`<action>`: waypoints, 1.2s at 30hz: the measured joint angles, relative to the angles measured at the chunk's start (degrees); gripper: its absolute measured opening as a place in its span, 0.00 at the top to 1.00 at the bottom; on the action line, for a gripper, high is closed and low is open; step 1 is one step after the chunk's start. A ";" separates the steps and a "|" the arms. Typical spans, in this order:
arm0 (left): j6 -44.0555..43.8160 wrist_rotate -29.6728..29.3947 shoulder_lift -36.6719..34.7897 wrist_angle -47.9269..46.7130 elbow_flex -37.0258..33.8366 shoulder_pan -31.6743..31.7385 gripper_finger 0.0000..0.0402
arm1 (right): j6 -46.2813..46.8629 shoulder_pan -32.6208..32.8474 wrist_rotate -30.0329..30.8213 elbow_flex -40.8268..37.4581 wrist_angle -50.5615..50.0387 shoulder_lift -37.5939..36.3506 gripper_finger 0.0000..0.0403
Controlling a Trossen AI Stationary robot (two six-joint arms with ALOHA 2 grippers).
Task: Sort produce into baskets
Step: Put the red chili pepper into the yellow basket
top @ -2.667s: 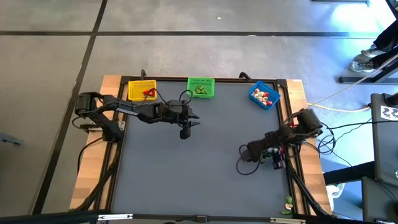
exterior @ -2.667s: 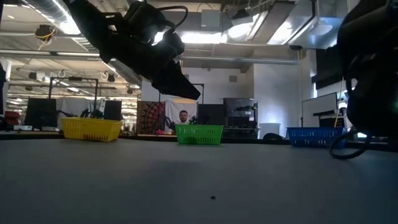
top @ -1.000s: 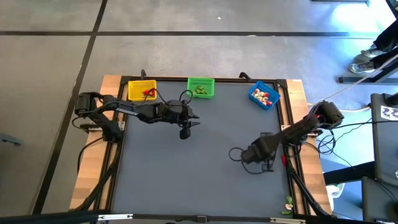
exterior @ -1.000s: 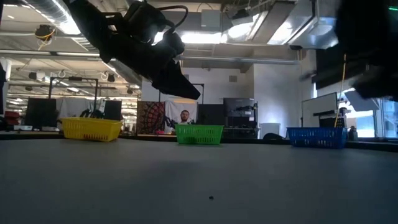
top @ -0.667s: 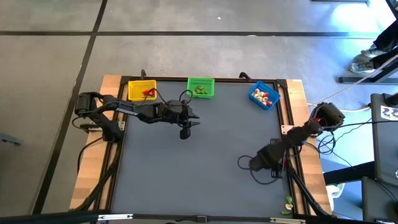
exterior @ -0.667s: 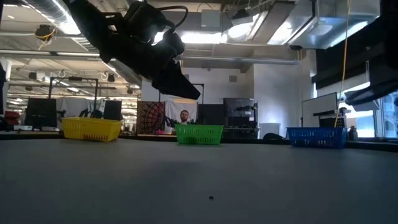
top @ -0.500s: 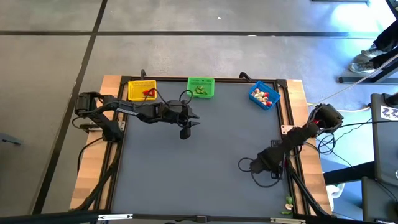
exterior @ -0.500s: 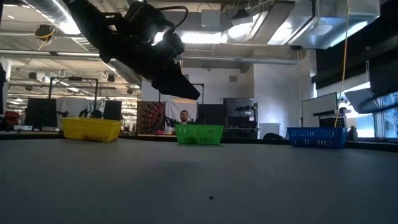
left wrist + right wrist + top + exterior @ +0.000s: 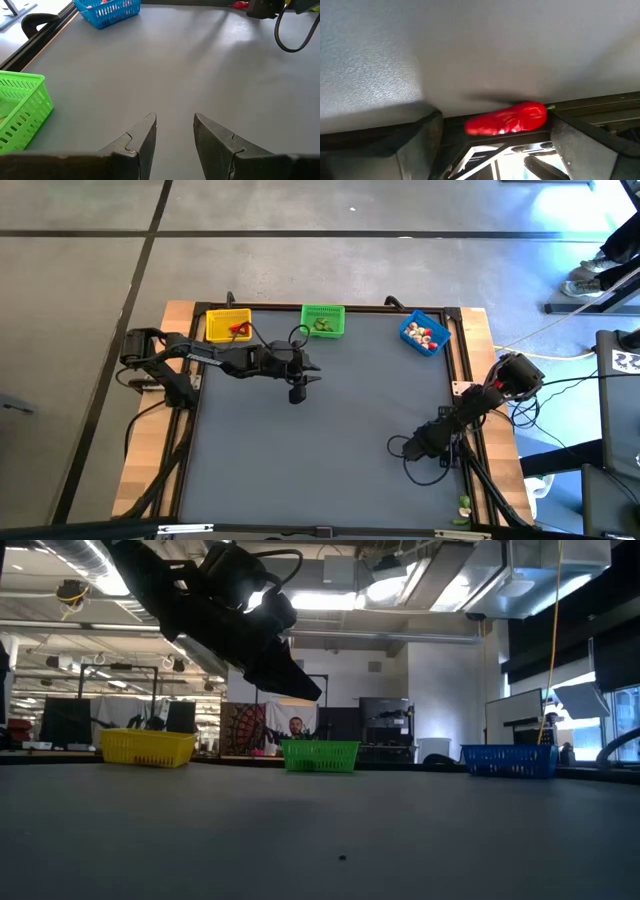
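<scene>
right tool (image 9: 432, 442): low at worktop (image 9: 330, 440) right edge, fingers apart around red pepper (image 9: 507, 119) | left tool (image 9: 172, 135): raised near green basket (image 9: 322, 320), fingers apart, empty

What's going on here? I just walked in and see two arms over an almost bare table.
A two-armed robot is sorting toy produce into three baskets along the table's far edge: yellow basket, green basket and blue basket, each already holding pieces. The right gripper is low at the table's right edge, jaws wide open around a red pepper lying there, not yet gripped. The left gripper hovers empty, fingers parted, near the green basket.
</scene>
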 joint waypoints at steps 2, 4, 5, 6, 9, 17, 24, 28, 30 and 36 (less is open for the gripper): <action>0.17 0.00 0.00 -0.12 0.00 0.00 0.68 | -0.59 -0.02 0.52 -0.09 0.20 0.31 0.14; 0.17 0.00 0.00 -0.14 0.00 0.00 0.68 | -1.10 0.00 1.20 -0.13 0.71 0.33 0.18; 0.18 0.00 0.00 -0.13 0.00 0.00 0.68 | -1.30 0.00 1.42 -0.13 0.89 0.33 0.20; 0.19 0.00 0.00 -0.15 0.00 0.00 0.68 | -1.34 0.00 1.51 -0.13 1.08 0.37 0.23; 0.47 0.00 0.00 -0.15 0.00 0.00 0.68 | -1.34 0.03 1.48 -0.16 1.74 0.37 0.33; 0.85 0.00 0.00 -0.15 0.00 0.00 0.68 | -1.30 0.09 1.69 -0.19 2.52 0.41 0.62; 0.85 0.00 0.00 -0.15 0.00 0.00 0.68 | -1.12 0.09 2.72 -0.28 2.25 0.41 0.79; 0.85 0.00 0.00 -0.15 0.00 0.00 0.68 | -1.02 0.07 2.68 -0.02 2.35 -0.23 0.84; 0.87 0.00 0.00 -0.17 0.00 0.00 0.68 | -0.99 0.09 2.75 0.55 2.33 -0.80 0.85; 0.78 0.00 0.00 -0.08 0.00 0.00 0.68 | -0.97 -0.02 4.65 4.54 2.75 -2.64 0.85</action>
